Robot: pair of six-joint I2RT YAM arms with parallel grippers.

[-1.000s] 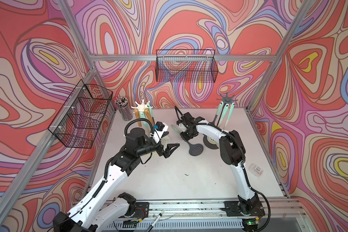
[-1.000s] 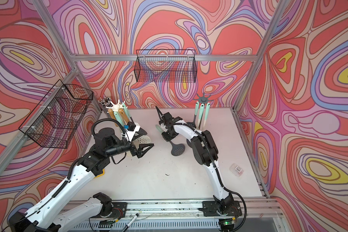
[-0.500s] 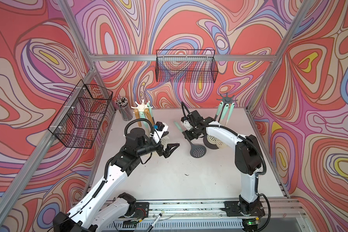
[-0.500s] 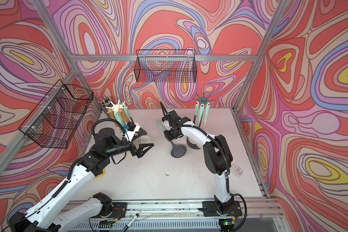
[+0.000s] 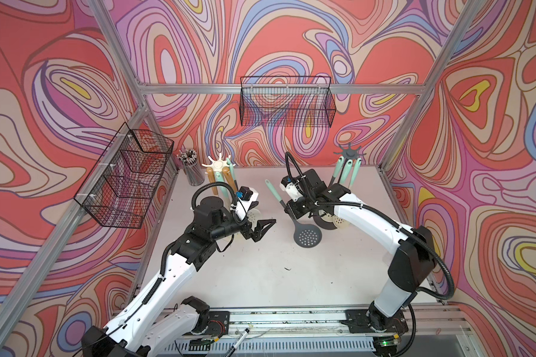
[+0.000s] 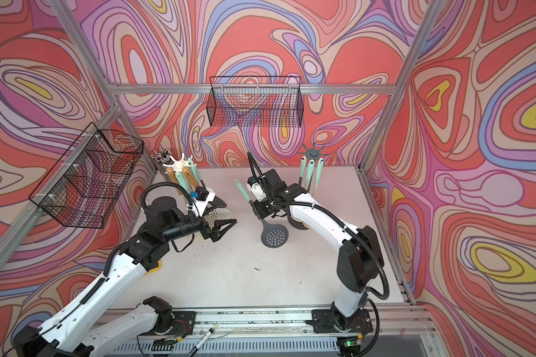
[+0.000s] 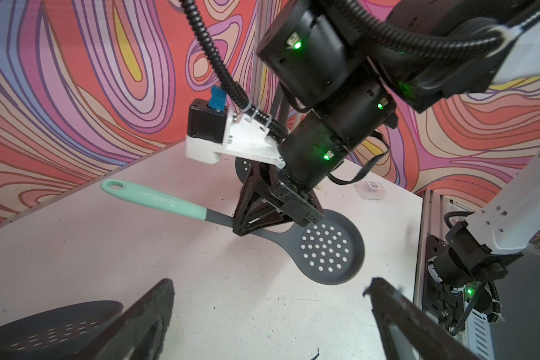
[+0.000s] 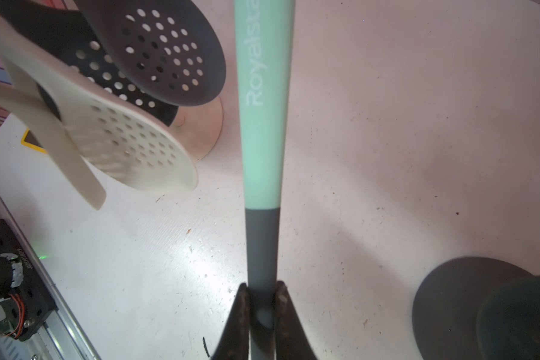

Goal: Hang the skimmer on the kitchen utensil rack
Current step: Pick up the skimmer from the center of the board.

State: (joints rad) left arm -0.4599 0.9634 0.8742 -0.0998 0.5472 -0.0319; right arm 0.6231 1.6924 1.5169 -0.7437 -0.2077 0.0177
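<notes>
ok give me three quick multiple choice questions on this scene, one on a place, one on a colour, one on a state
1. Where does the right gripper hold the skimmer?
A. at the loop end of the handle
B. on the grey neck between handle and head
C. on the perforated head

2. What colour is the skimmer's handle?
A. mint green
B. orange
C. white

3. What state is the left gripper in?
A. shut on the skimmer
B. shut on a spoon
C. open and empty

Answers:
1 B, the right wrist view shows the jaws pinching the grey neck.
2 A, the handle is mint green in every view.
3 C, its fingers stand wide apart with nothing between them.
</notes>
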